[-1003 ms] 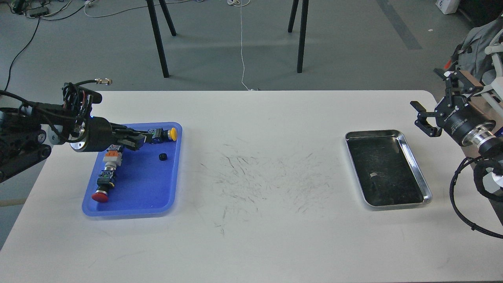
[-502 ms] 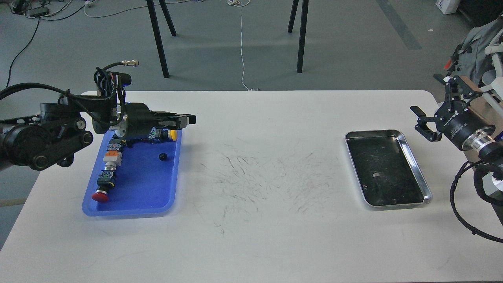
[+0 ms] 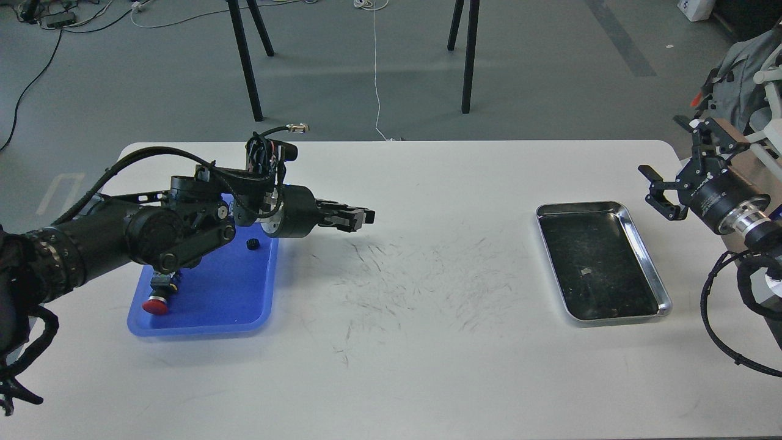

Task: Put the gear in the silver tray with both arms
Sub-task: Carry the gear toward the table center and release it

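Observation:
A small black gear (image 3: 253,244) lies in the blue tray (image 3: 208,324) by its right rim. My left gripper (image 3: 360,218) reaches out over the bare table right of the blue tray, above the surface. Its dark fingers lie close together, and whether anything is held between them does not show. The silver tray (image 3: 647,269) sits at the right with only a small scrap in its dark bottom. My right gripper (image 3: 657,189) hovers just beyond the tray's far right corner, fingers spread apart and empty.
My left arm covers most of the blue tray; a red-capped push button (image 3: 155,305) shows at its near left. The scuffed white table (image 3: 415,287) lies between the trays. Black stand legs (image 3: 244,55) rise from the floor behind the table.
My left arm swung right, from over the blue tray's parts to beyond its right rim. The gear in the blue tray stayed put. The right gripper barely moved.

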Robot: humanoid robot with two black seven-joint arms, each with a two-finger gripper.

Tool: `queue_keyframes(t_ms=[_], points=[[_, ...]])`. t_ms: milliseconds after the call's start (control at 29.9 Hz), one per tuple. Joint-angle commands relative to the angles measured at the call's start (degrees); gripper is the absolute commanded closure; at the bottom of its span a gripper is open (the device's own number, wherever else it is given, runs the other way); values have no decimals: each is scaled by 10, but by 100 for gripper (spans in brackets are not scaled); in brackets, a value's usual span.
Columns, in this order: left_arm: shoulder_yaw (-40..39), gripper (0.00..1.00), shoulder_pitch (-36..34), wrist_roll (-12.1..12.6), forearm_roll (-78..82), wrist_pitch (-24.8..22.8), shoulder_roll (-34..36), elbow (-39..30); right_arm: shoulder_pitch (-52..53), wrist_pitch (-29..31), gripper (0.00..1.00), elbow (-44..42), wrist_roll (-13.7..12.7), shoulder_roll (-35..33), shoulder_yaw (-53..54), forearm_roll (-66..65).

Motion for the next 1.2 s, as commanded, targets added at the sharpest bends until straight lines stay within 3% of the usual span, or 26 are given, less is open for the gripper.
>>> queue_keyframes(t_ms=[0,435,1170], points=[[25,89,-5,0,4,2,-54,29,-3,0,2,-2,0,-1,-1,-1],[53,89,-4,0,9,4,-149,64,-10,0,2,-6,0,0,-2,-2],[76,87,13,0,21,5,-156,86,-11,0,2,-6,0,0,-10,-2]])
